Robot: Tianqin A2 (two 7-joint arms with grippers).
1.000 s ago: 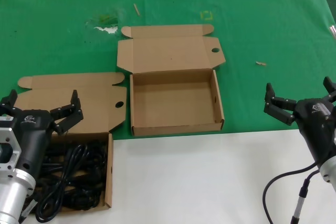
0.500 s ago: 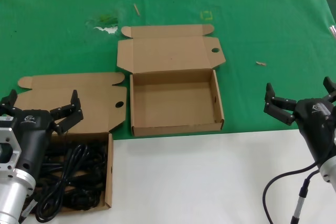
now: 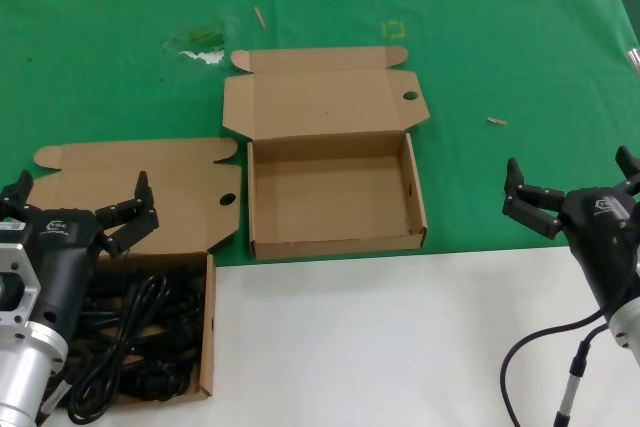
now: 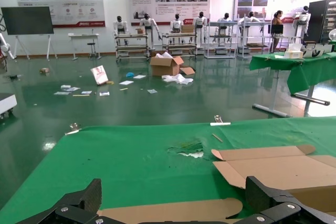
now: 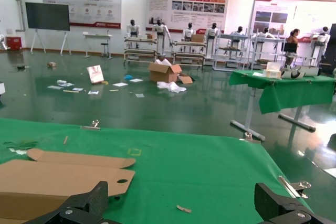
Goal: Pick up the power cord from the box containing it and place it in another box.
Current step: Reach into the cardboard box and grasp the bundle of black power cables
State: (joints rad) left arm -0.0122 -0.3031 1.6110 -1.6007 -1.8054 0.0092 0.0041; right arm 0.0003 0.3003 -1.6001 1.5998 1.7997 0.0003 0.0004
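Left gripper (image 3: pixel 78 209) above the full box (image 3: pixel 208 322), nothing picked yet.

Both grippers are released, fingers spread wide, and they hold nothing. The cords (image 3: pixel 140 347) lie in the full box, below and a little behind the left jaws, on the robot's side of them; part of the pile is hidden under the left arm. The cords are tangled, so I cannot tell one bundle from the others, but the clearest loop runs with its long axis from the robot toward the box lid, not across. Where the plug ends point I cannot tell. The left gripper is much nearer; the right gripper (image 3: pixel 570 191) waits well apart. The empty box (image 3: pixel 418 197) lies to the right of the left jaws, between both grippers. I judge the left arm must go down into the pile first.
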